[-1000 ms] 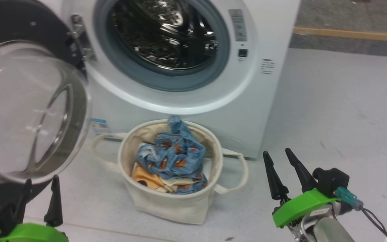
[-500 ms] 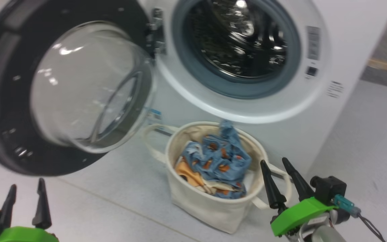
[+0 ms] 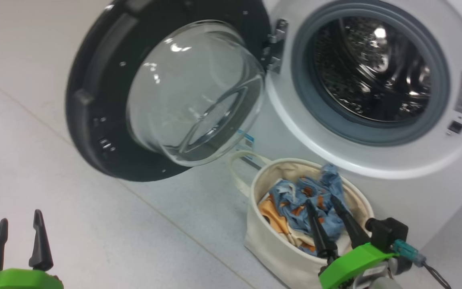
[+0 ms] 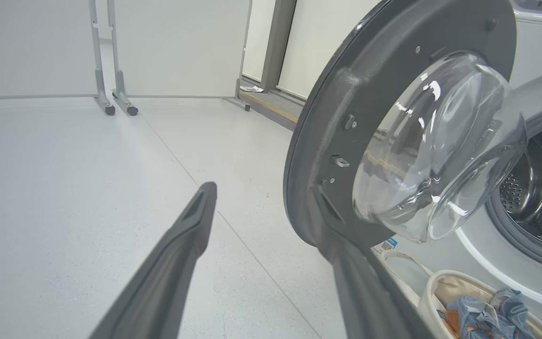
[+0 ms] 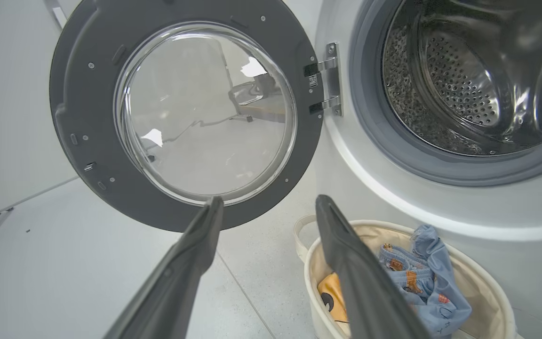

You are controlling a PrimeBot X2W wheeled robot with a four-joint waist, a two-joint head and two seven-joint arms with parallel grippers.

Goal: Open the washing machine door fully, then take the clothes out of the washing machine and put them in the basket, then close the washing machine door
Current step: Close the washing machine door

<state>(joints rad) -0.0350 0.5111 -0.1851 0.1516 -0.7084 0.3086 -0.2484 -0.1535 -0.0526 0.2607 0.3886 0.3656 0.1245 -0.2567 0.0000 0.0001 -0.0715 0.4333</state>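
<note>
Washing machine (image 3: 427, 168): white front-loader at the upper right of the head view. Its steel drum (image 3: 371, 68) is exposed inside the grey rubber ring (image 3: 304, 92), and no garment is visible in the part of the drum on show.

Washing machine door (image 3: 90, 92): swung wide on its hinge (image 3: 275, 44) at the left of the opening, with the inner face and glass bowl (image 3: 195, 88) turned toward the robot.

Basket (image 3: 271, 249): on the floor (image 3: 94, 224) just in front of the machine, below the opening. One looped handle (image 3: 246, 153) shows beside the lower edge of the glass bowl.

Clothes (image 3: 295, 192): a blue printed garment over a cream-and-orange one, inside the basket.

Right gripper (image 3: 320, 200): above the basket, fingers spread, nothing between them.

Left gripper (image 3: 19, 220): low at the left over bare floor, apart from the door, fingers likewise spread and empty.

Assessment: unloading appears complete, so closing the door is the step in hand.

Recommendation: take the left gripper round the door's free edge, opposite the hinge. Press on the black rim of the outer face, not on the glass. Follow the arc about the hinge with steady pressure until the latch seats.

Risks: the bowl may brush the basket handle as it sweeps. The right gripper must keep clear of the opening.
</note>
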